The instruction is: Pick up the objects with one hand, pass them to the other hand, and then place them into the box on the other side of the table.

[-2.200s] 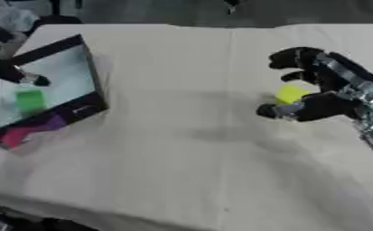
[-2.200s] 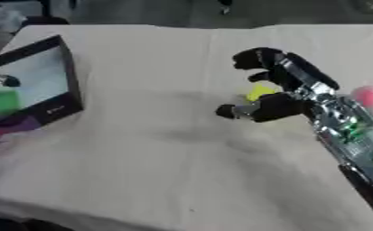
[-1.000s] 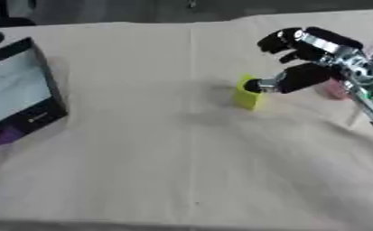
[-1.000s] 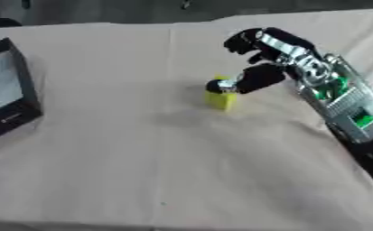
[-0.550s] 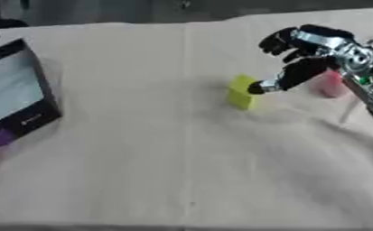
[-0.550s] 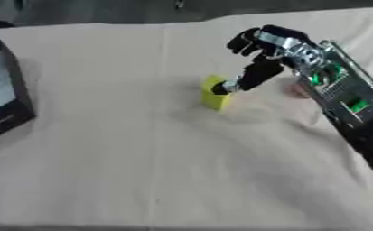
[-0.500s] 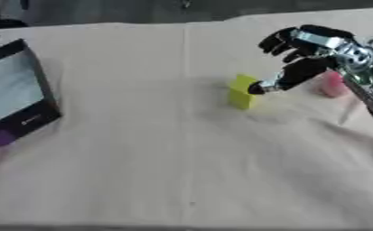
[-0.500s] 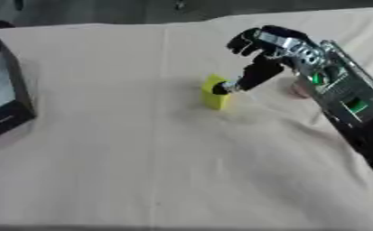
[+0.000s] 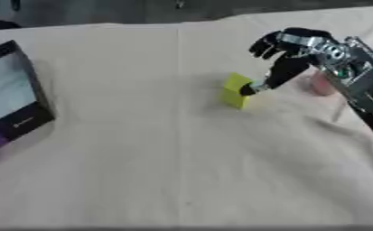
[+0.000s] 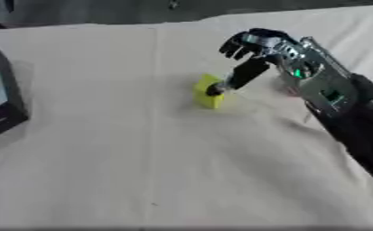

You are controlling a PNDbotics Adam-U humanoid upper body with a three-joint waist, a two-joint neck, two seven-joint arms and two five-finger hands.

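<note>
At two o'clock on the cream cloth-covered tabletop [image 9: 142,149], the right robot hand [image 9: 288,52] is hovering over the small yellow rectangular block [image 9: 236,90] with its extended thumb, fingers open, grasping nothing. At nine o'clock, a black-framed box [image 9: 15,101] is standing.

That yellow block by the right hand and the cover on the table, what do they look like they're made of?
The small yellow block looks like foam or matte plastic: flat faces, even colour, no glare; which one is unclear. The beige table cover looks like woven cloth, since it shows soft creases and a fold line down its middle. The thumb of the black right hand hovers over the block.
</note>
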